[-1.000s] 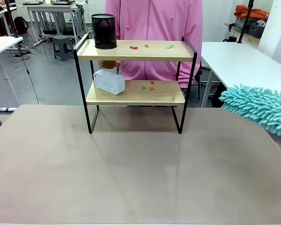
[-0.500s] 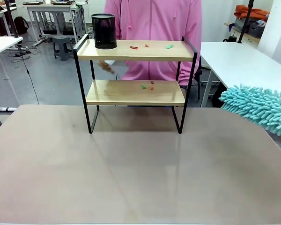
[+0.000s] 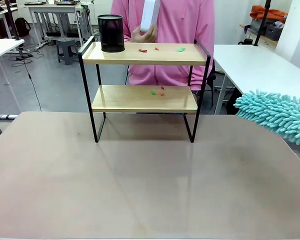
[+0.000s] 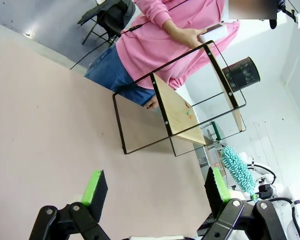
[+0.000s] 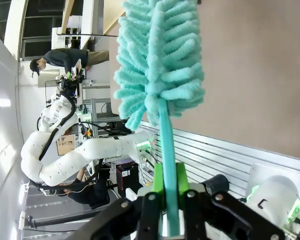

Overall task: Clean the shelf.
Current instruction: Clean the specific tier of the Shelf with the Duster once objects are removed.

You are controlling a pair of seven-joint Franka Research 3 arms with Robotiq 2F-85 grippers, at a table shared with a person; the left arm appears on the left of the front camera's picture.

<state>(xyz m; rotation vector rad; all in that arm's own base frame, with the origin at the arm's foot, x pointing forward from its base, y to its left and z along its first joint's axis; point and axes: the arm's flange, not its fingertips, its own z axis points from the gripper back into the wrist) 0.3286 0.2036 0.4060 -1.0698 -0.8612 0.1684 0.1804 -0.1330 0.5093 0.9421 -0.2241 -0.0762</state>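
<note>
Toward the far middle of the worktop (image 3: 150, 185): the shelf (image 3: 140, 59), upright on its four black legs, both wooden boards level. On the left end of the shelf's top board, a black mesh cup (image 3: 111, 33), standing upright. Farther right along that same board, small red scraps (image 3: 143, 50) and one green scrap (image 3: 180, 49), lying apart from one another. On the shelf's lower board, right of its middle, a few more red and green bits (image 3: 157, 92). Behind the shelf, a person in a pink top. Just above the top board, the person's hand (image 3: 141, 34) gripping a white box (image 3: 150, 14), lifted clear of the shelf. Well off to the right of the shelf and nearer than it, a fluffy teal duster (image 3: 275, 115), touching neither board. In the right tool (image 5: 169, 187), pinched narrow, the duster's handle (image 5: 165, 145), a green pad pressed against each side. At the left tool (image 4: 155, 185), fingers spread wide, nothing between the green pads (image 4: 94, 182), held back from the shelf (image 4: 170, 107) over bare worktop.
</note>
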